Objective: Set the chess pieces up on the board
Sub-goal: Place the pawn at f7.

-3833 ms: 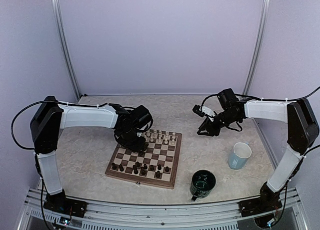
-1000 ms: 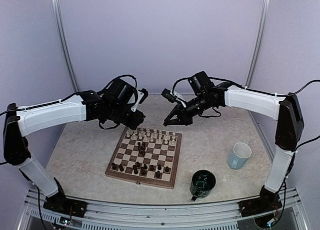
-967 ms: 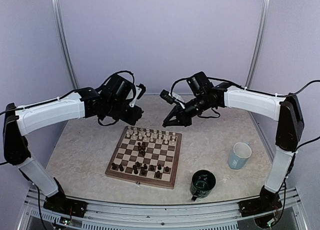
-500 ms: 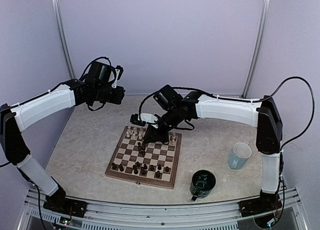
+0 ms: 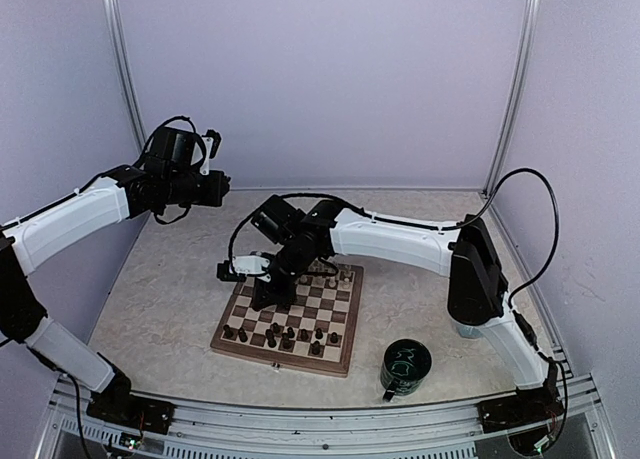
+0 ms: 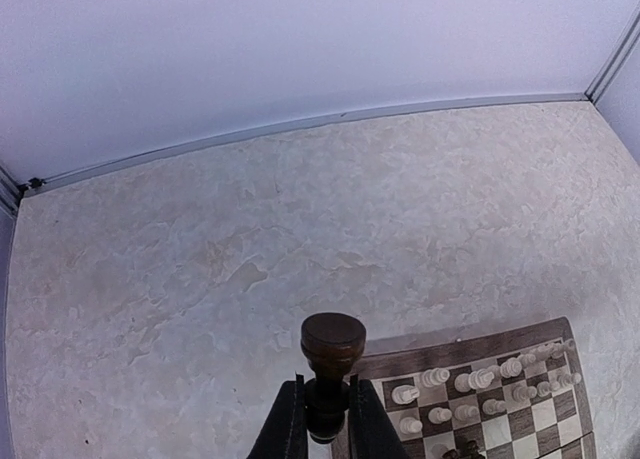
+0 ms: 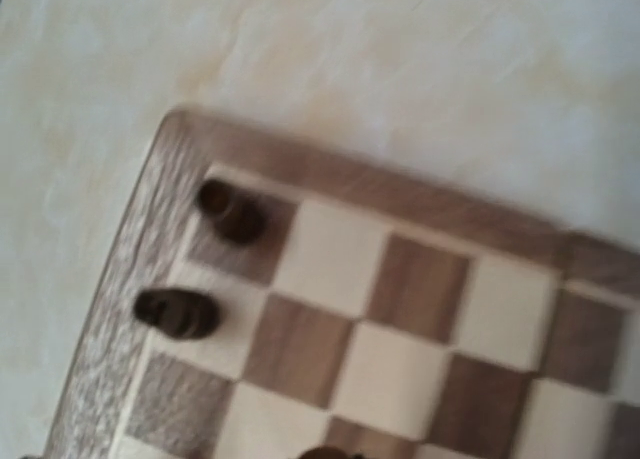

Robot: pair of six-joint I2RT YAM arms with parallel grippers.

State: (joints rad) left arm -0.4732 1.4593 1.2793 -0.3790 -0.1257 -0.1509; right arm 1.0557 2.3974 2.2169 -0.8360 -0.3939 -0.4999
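Note:
The board (image 5: 335, 329) lies mid-table, with cream chess pieces (image 5: 335, 276) on its far rows and dark ones (image 5: 300, 335) near its front edge. My left gripper (image 5: 218, 186) is raised at the back left, off the board. In the left wrist view it (image 6: 323, 382) is shut on a dark brown piece (image 6: 332, 344), with the board's far corner (image 6: 455, 341) below. My right gripper (image 5: 263, 295) reaches over the board's left side. Its blurred wrist view shows a board corner (image 7: 150, 219) with two dark pieces (image 7: 232, 211) and no fingers.
A dark green mug (image 5: 405, 365) stands right of the board near the front edge. The right arm (image 5: 400, 241) stretches across the table's middle above the board's far edge. Walls close in at the back and both sides.
My right arm swung from the far right across to the board's left side. My left arm lifted off the board and drew back to the upper left, holding the dark piece.

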